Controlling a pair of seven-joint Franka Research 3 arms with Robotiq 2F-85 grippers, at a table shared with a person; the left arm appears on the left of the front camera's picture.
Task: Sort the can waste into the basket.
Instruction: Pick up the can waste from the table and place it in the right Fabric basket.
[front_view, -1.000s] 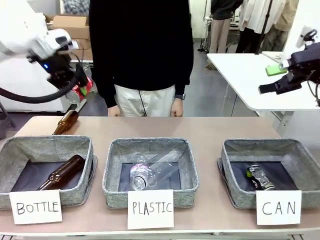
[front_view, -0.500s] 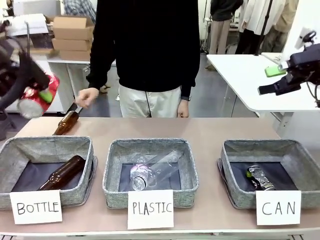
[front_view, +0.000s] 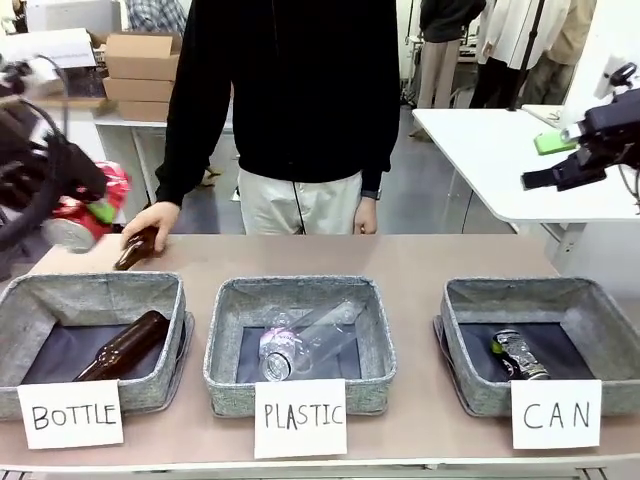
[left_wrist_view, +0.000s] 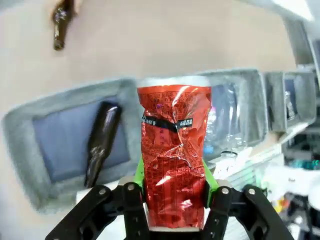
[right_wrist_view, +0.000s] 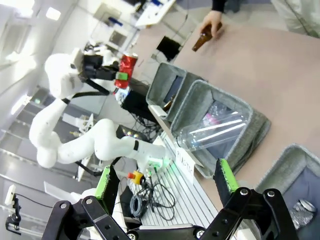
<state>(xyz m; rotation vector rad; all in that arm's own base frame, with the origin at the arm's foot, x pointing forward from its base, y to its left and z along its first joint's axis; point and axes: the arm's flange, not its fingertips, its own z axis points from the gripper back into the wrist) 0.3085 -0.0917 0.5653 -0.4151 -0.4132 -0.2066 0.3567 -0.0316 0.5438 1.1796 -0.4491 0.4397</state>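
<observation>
Nearest me, three white handwritten signs stand along the near edge of the tabletop (front_view: 430, 255), one in front of each grey basket. On the right, the CAN sign (front_view: 556, 414) fronts the CAN basket (front_view: 520, 288). A dark can (front_view: 518, 356) lies on that basket's dark lining, toward its left side. The middle PLASTIC basket (front_view: 300, 286) holds clear plastic bottles (front_view: 300, 345). The left BOTTLE basket (front_view: 95, 282) holds a brown bottle (front_view: 122, 346) lying on a slant.

Past the baskets, at the far left of the tabletop, a second brown bottle (front_view: 133, 250) lies flat with the person's hand (front_view: 152, 219) resting on it.

My left pincer (left_wrist_view: 174, 177) hangs raised at the left end of the tabletop, blurred in the front view and well apart from the CAN basket. It is pinching the red can (left_wrist_view: 172, 130). The wrist camera shows the crumpled can upright, with a green pad (left_wrist_view: 139, 172) pressed against each side.

My right pincer (right_wrist_view: 167, 182) sits high at the far right, above and beyond the CAN basket. Its fingers are spread wide with nothing between them.

The person (front_view: 285, 90), in a black top, stands at the far side of the tabletop.
</observation>
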